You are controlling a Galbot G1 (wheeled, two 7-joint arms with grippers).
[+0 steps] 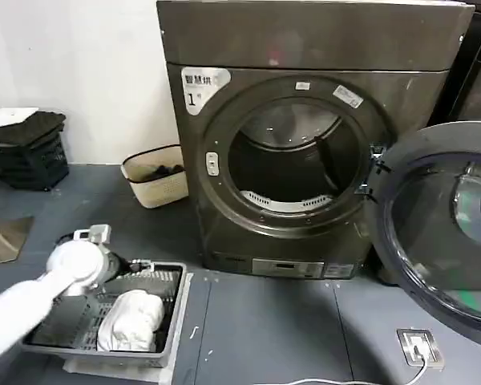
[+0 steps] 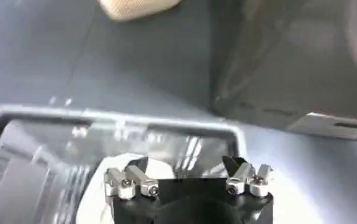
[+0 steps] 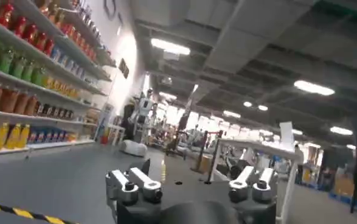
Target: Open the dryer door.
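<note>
The door [image 1: 445, 233] stands swung wide at the frame's right edge, hinged beside the drum opening [image 1: 293, 156] (inner face toward the camera). Left gripper [image 2: 187, 176], spread, hovers over the basket [image 1: 172, 321] at lower left. Right gripper [image 3: 190, 185], spread, faces the room.

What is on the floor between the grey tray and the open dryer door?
Head view: bare grey floor between the tray and the dryer door; a floor socket sits below the door.

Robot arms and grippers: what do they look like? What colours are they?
The left arm is smooth and white, ending in a rounded white wrist with a small grey block on top. The left gripper has a black base and two silver metal fingers held by round screws, with dark tips. The right gripper looks the same: black base, silver screwed fingers.
</note>
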